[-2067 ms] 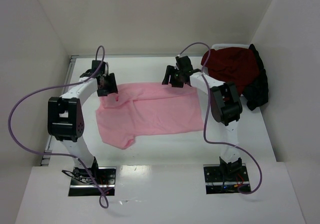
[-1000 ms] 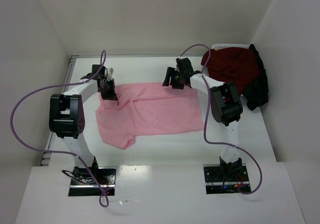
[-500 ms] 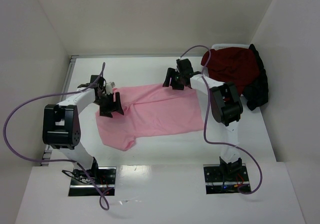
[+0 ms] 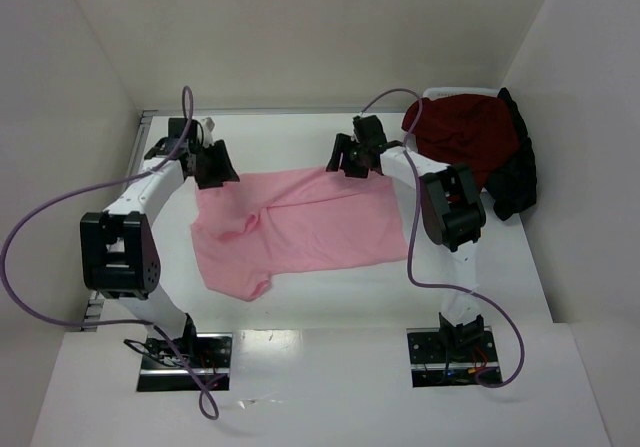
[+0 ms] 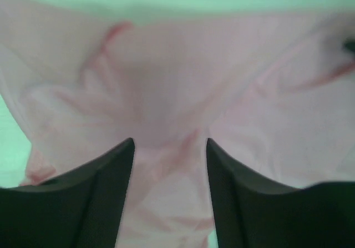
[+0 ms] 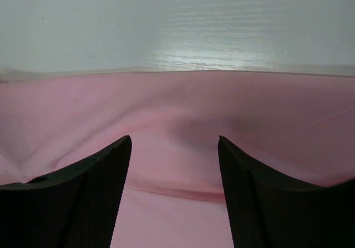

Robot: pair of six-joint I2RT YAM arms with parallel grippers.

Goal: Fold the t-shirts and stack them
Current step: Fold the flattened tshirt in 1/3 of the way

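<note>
Left hand (image 4: pixel 212 170) has returned to the pink t-shirt (image 4: pixel 310 227), far-left corner, fingers apart; right hand (image 4: pixel 352 162) likewise open; fold pending.

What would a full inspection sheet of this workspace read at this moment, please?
Surface: white table, bare where no cloth lies.
Job's things: pink t-shirt spread out between the arms, its left part rumpled; maroon t-shirt heaped at the far right corner; black t-shirt bunched beside it against the wall. Nothing is folded or stacked yet.
Clutter: nothing seen.
Grippers: left tool at the pink t-shirt's far left corner, fingers apart over cloth; right tool at its far edge, fingers apart.
Cables: purple cables, one looping from each arm to its base.
Surroundings: white walls on three sides.
</note>
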